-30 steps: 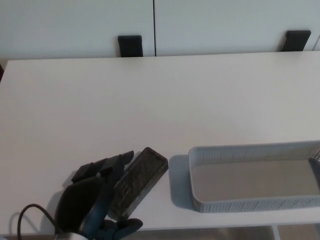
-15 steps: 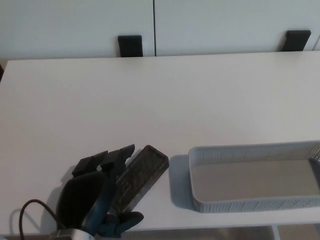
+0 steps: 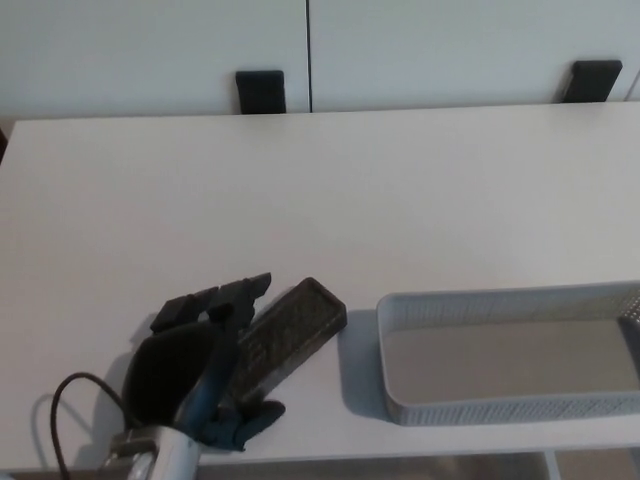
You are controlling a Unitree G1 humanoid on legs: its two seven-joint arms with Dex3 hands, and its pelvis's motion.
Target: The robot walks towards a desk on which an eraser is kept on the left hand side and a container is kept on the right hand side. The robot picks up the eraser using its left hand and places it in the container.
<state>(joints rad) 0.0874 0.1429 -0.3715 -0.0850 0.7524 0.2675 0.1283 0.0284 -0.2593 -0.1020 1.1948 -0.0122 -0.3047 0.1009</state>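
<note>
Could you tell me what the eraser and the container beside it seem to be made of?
The eraser looks like a dark felt or fibrous pad: its top is matte and speckled, with no shine. A harder backing cannot be made out. The container looks like pale grey moulded plastic, possibly coated metal mesh: its walls carry a fine perforated pattern, while its floor is smooth and matte.

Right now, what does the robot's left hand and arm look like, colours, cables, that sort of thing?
The left hand is matte black with thick, blocky fingers and a rounded black back. There is dark blue on its inner side near the thumb. A thin black cable loops out by the wrist, where a silvery grey part shows. No markings are visible.
</note>
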